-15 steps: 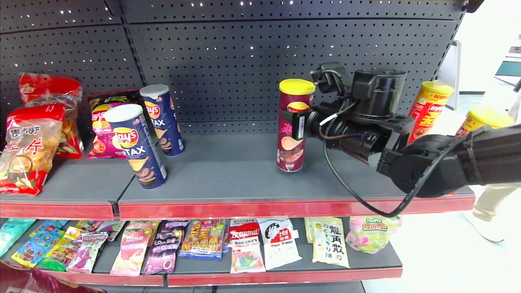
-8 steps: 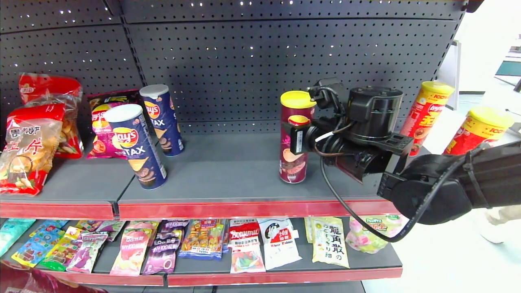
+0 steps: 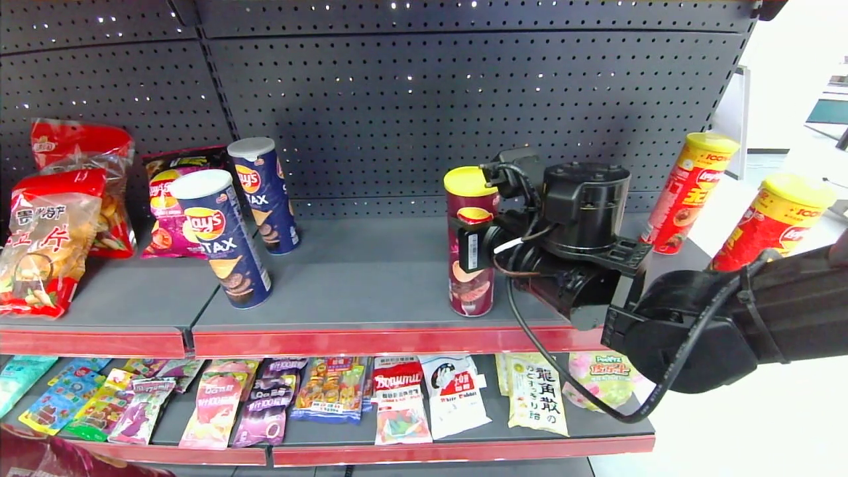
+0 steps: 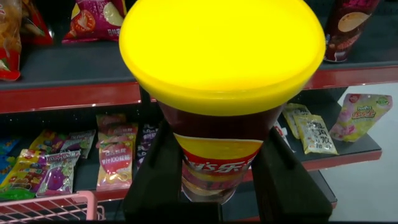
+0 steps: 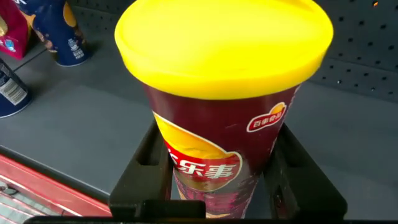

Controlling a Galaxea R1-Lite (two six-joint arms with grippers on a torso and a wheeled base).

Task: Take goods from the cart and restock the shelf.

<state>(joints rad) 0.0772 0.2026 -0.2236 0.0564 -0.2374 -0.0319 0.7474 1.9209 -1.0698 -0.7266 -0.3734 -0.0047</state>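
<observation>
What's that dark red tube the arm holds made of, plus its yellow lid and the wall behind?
Dark red tube: probably cardboard with a glossy printed wrap, judging by its sheen.
Yellow lid: likely plastic, smooth, with a moulded rim.
Back wall: seemingly painted metal, matte dark grey, punched with regular holes.

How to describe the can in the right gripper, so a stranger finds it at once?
On the upper grey shelf with the red edge, right of centre, the right gripper holds a chips can. It is the only maroon one there: blue cans stand to its left, red cans to its right.
</observation>
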